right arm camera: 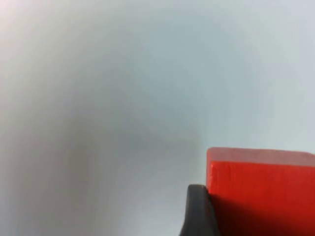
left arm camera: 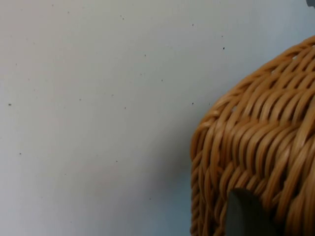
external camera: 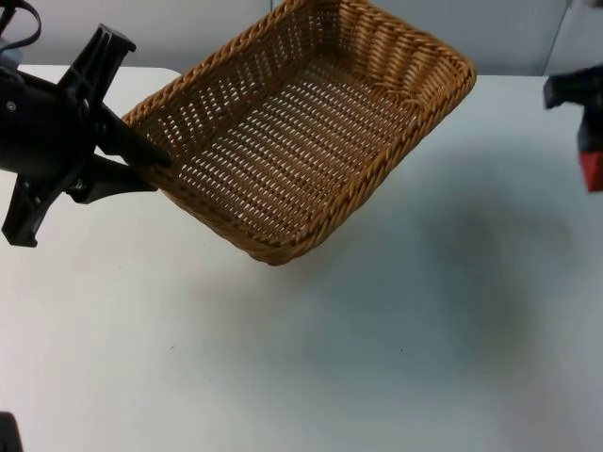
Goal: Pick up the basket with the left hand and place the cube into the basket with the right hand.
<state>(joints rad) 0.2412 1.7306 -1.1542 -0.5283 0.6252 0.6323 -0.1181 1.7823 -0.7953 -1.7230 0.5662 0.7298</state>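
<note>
Here the left end effector is clamped on the near-left rim of the basket and holds it tilted above the white surface, its open mouth facing up and toward the camera in the top view. The left wrist view shows a black fingertip pressed against the woven wall, which confirms the grip.

The right end effector sits at the right edge of the top view, well apart from the basket, grasping the red cube. In the right wrist view the cube rests against a dark fingertip, with bare surface beyond it.

The relation that matters: the basket lies to the right arm's own left side, across open surface, and its long axis runs diagonally from the left end effector toward the far partition. I judge that the right arm needs to carry the cube sideways until it is over the basket's floor, clearing the raised far-right rim, before letting go.
</note>
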